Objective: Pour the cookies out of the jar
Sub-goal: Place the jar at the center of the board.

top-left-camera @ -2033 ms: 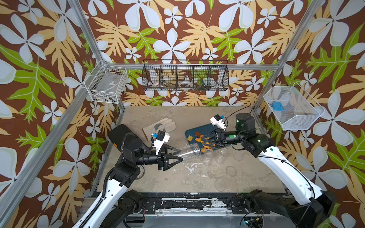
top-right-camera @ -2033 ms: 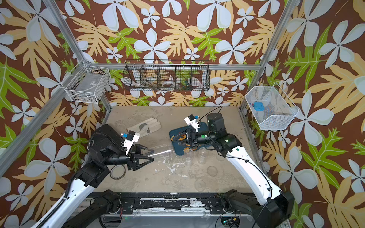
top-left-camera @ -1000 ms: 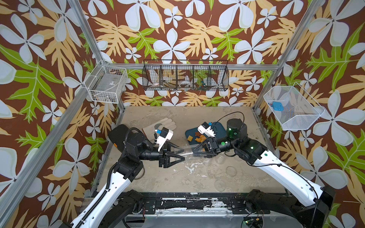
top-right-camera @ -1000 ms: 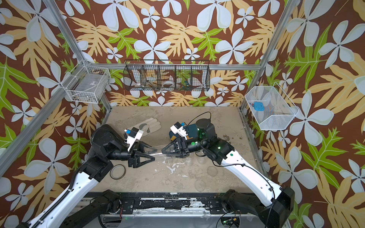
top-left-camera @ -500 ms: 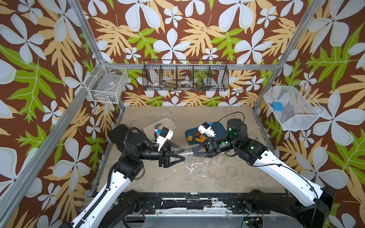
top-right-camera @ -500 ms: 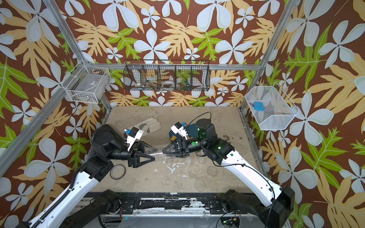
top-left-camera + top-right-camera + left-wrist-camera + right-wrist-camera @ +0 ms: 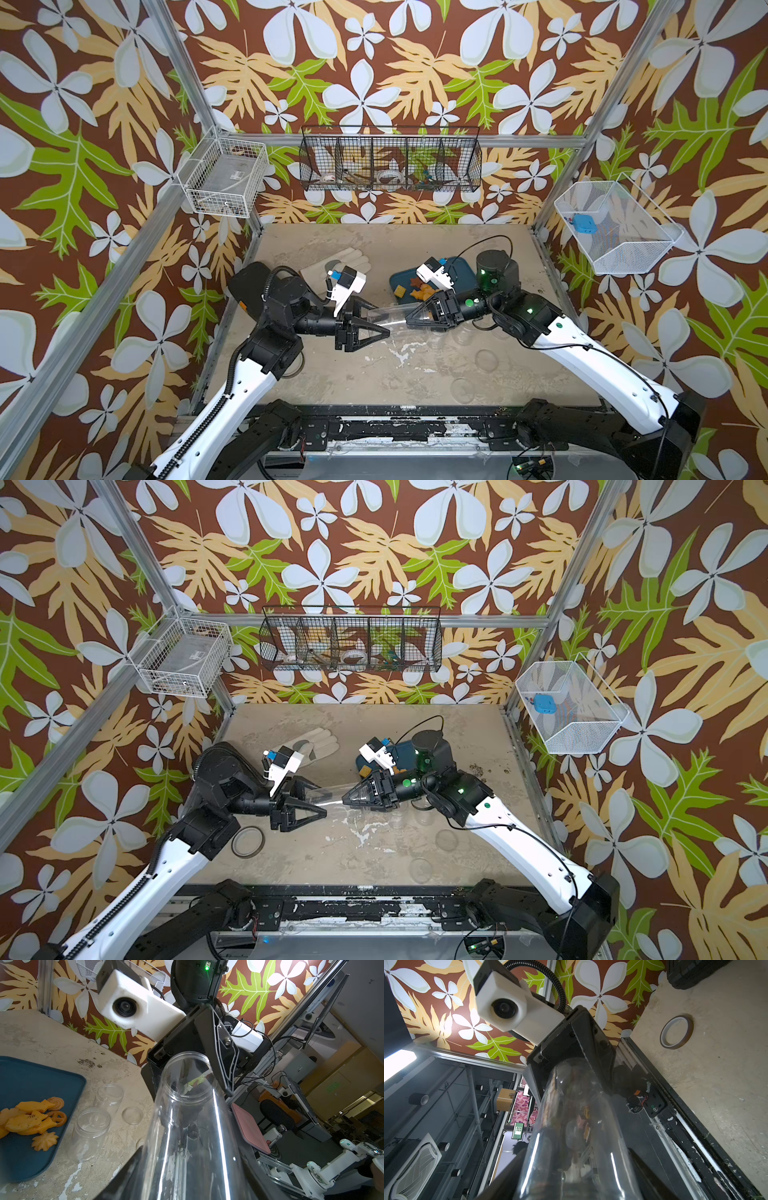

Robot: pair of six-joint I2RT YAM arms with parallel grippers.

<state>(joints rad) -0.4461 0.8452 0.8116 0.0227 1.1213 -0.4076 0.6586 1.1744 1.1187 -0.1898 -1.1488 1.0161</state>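
Orange cookies (image 7: 31, 1122) (stars, pretzel) on blue tray (image 7: 41, 1076) — left jaws, right jaws both pinch clear jar (image 7: 187, 1136).

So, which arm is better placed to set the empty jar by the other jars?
Right. The right pincer grips the jar near its mouth, and the other jars stand on that side, beside the tray.

Left gripper (image 7: 381, 320) reaching in from 8 o'clock, right gripper (image 7: 411, 318) from 4 o'clock, tips facing, both clamping jar (image 7: 392, 316)
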